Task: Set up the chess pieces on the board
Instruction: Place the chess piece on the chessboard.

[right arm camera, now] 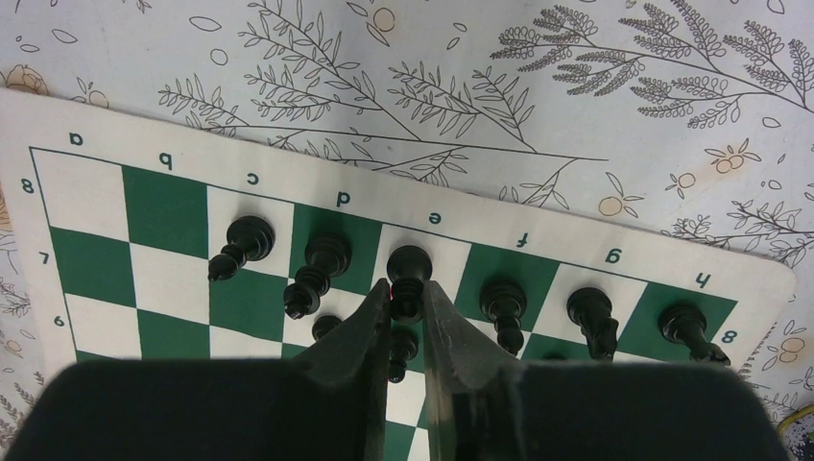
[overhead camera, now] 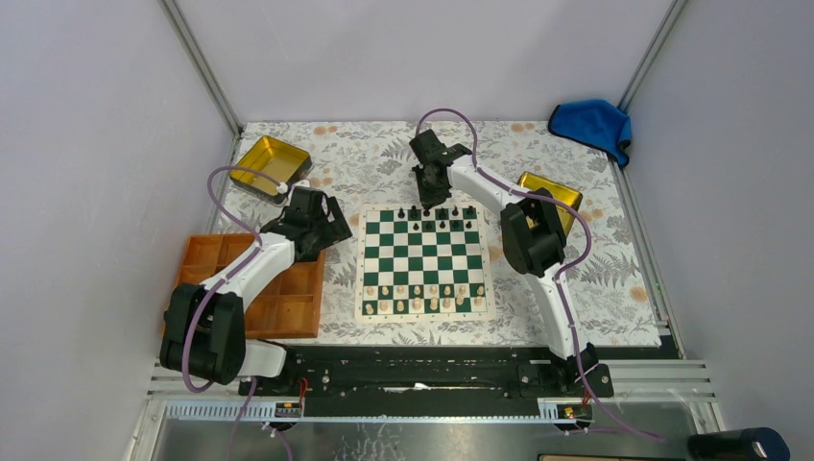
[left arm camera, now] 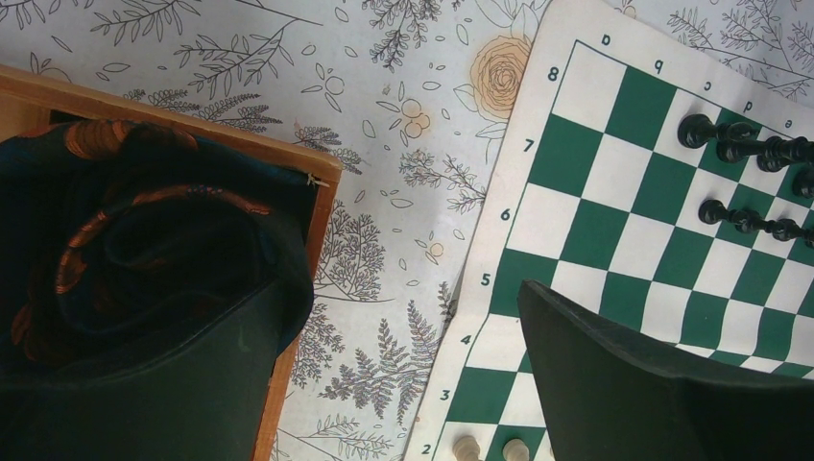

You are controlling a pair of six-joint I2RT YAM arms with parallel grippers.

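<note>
Top external takes in the whole layout: the board (overhead camera: pixel 423 261) lies mid-worktop (overhead camera: pixel 384 154), with cream pieces (overhead camera: pixel 422 298) on its near rows and black pieces (overhead camera: pixel 451 217) gathered at its far edge. A tray (overhead camera: pixel 288 309) sits to the left, a gold tin (overhead camera: pixel 271 161) far left, a second tin (overhead camera: pixel 555 188) behind the right arm, and a blue cloth (overhead camera: pixel 593 123) in the far right corner. From up there the right hand (overhead camera: pixel 425 206) hangs over the far row, but its grip is too small to read. The right wrist view settles it: the right hand (right arm camera: pixel 407 293) is narrowed to a slit and clamped on the stem of an upright black piece (right arm camera: pixel 410 261) at the e square of the far row, with five more ranged along that row on either side. Only the left wrist view shows the left hand (left arm camera: pixel 413 298) close up: spread wide and holding nothing, with one finger over the tray's corner and the other over the board's left side, above bare worktop between them.
</note>
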